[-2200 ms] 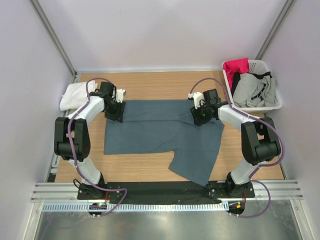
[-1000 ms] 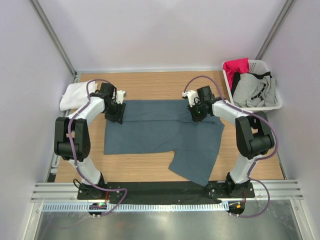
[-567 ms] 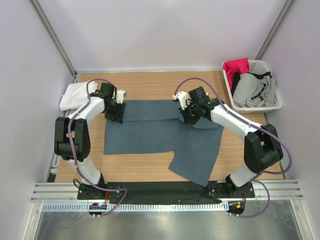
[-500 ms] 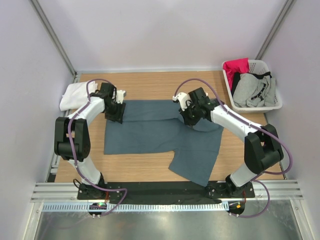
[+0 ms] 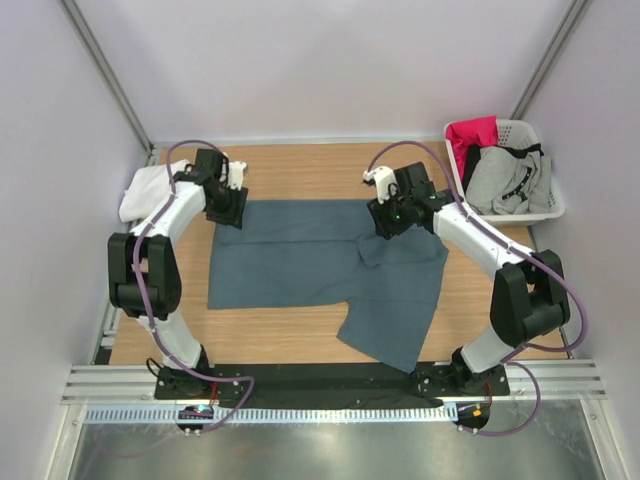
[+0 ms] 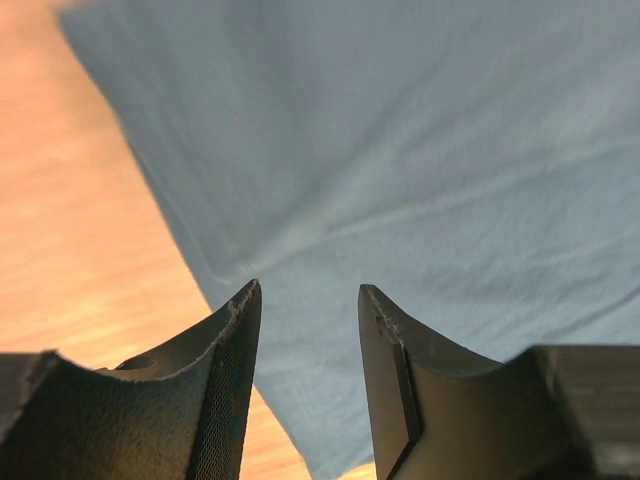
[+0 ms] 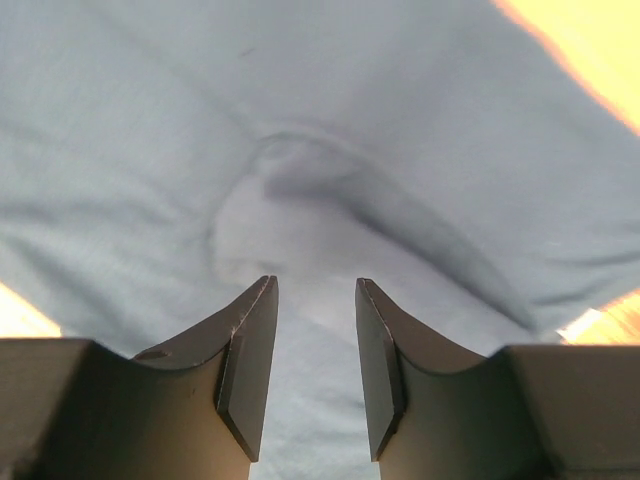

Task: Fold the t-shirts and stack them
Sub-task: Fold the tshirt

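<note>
The blue tee (image 5: 320, 265) is spread on the table (image 5: 300, 170). The left gripper (image 6: 308, 300) is held open over its far-left corner. The right gripper (image 7: 315, 290) is open over a wrinkle, rising away from it. The white tee (image 5: 145, 190) is left bunched far left.

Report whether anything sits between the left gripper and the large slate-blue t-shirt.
Nothing visible does. The left gripper hangs open directly over the edge of the slate-blue t-shirt, with only cloth and wooden table beneath it.

Even bright overhead light, soft shadows, wrist views blurred (wood glowing orange, overexposed), end effector edges sharp
</note>
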Robot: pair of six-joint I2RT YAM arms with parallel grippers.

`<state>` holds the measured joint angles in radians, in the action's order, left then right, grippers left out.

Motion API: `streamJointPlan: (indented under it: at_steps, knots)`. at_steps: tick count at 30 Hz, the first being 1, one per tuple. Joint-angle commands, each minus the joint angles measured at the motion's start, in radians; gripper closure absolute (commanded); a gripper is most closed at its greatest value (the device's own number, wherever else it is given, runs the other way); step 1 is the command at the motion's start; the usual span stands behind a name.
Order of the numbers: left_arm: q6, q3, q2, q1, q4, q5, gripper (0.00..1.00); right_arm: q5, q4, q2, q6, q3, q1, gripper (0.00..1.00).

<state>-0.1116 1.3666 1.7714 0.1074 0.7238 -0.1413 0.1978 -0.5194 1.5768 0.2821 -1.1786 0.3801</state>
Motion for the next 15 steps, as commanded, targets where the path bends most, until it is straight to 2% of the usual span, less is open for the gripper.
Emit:
streamJointPlan:
  at_steps: [1,3,9,15]
  knots:
    - [-0.013,0.088,0.022,-0.009,0.029,0.0,0.55,-0.014,0.045,-0.015,-0.064,-0.047,-0.072,0.57]
    - [-0.016,0.095,0.022,-0.009,0.034,-0.001,0.55,0.011,0.023,-0.001,-0.084,-0.03,-0.159,0.58]
    - [-0.023,0.081,0.013,-0.009,0.052,-0.001,0.55,0.277,-0.069,0.034,-0.147,-0.018,-0.409,0.59]
    - [-0.025,0.075,0.02,-0.009,0.058,-0.001,0.55,0.342,-0.108,0.043,-0.121,-0.001,-0.461,0.59]
